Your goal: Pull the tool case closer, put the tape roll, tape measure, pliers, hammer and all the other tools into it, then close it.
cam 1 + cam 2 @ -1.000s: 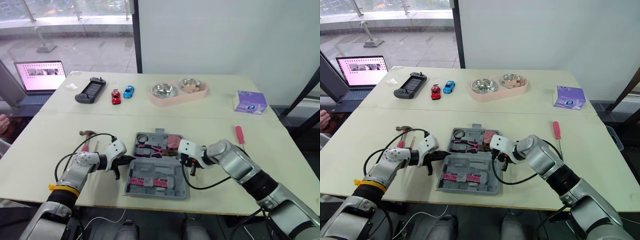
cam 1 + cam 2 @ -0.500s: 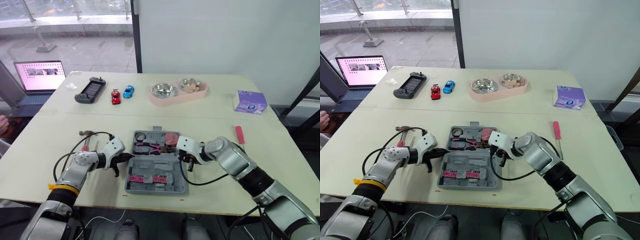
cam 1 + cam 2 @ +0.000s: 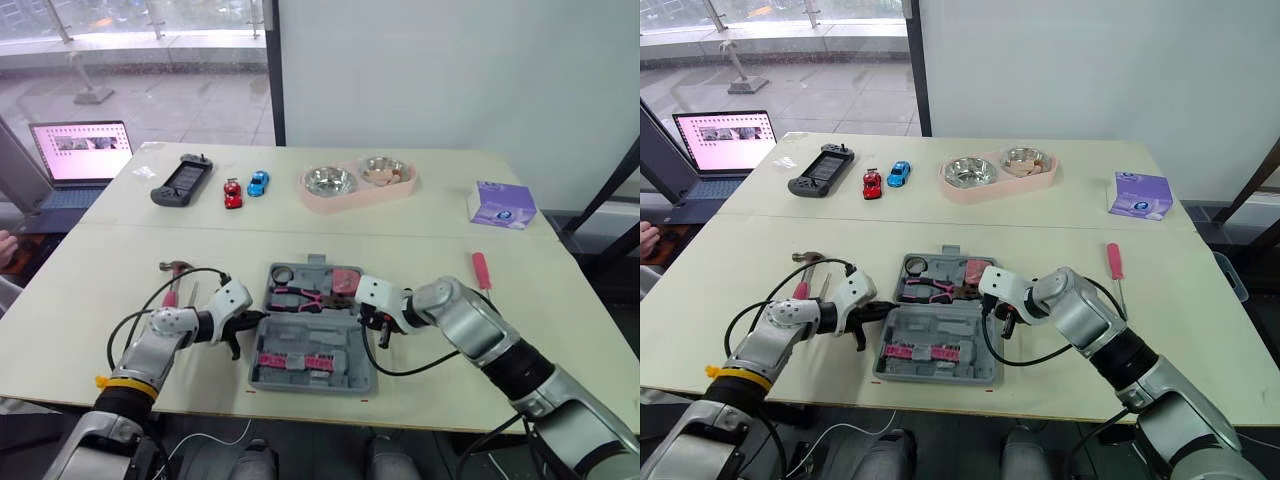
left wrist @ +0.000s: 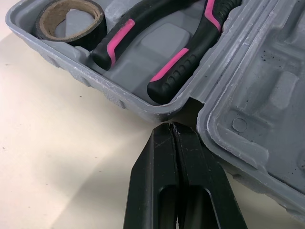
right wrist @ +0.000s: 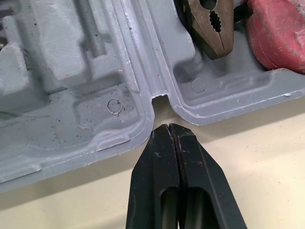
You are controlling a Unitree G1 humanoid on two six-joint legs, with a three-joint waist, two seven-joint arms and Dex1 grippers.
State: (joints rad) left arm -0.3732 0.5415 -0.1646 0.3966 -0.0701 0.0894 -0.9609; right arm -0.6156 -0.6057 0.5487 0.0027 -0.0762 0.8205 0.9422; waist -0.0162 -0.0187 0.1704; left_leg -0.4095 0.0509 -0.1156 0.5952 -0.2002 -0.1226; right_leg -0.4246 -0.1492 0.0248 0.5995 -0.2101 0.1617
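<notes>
Holding tape roll (image 4: 71, 36) and pliers (image 4: 181, 62), open tool case (image 3: 312, 338), left gripper (image 4: 172, 126) and right gripper (image 5: 167, 128) clenched empty

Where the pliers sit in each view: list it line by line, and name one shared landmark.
Left eye view: pliers in the far half of the tool case.
Right eye view: pliers, same spot.
Left wrist view: black-and-pink handles.
Right wrist view: metal nose.
Shared landmark: the grey case's hinge line.
</notes>
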